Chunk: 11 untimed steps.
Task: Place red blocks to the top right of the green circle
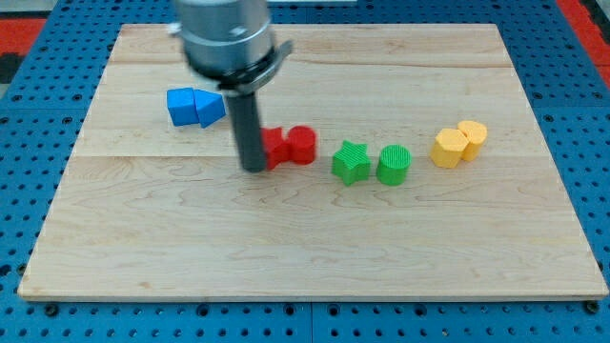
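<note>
Camera view, the only one: my tip (255, 168) is a bare rod end with nothing to clasp, and it rests on the wooden board (315, 257), pressed against the 9 o'clock side of the first red block (275, 148). A second red block (301, 144) touches that one at 3 o'clock. Both reds lie at 9 o'clock from the green circle (393, 164), with the green star (351, 162) between, just beside the circle. Two blue blocks (194, 107) sit at 11 o'clock from my tip. Two touching yellow blocks (458, 143) sit at 2 o'clock from the circle.
</note>
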Available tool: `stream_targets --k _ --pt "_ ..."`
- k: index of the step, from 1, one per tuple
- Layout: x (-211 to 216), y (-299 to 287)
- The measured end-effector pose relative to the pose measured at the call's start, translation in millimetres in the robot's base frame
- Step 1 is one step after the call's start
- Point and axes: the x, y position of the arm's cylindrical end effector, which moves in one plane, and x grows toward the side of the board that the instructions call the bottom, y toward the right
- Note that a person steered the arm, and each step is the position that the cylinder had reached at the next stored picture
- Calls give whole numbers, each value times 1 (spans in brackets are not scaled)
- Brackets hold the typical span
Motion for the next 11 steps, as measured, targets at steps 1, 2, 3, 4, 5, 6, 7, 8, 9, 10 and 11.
stream_targets --k 1,2,3,4,5,6,7,8,9,10,11 --pt "-30 60" --pt "-37 62" --pt "-37 4" --pt "-55 -4" --pt "-76 8" --pt "-83 39" --pt "-83 66" --pt "-70 105" --pt "-68 116" --pt "-58 126" --pt "-45 113"
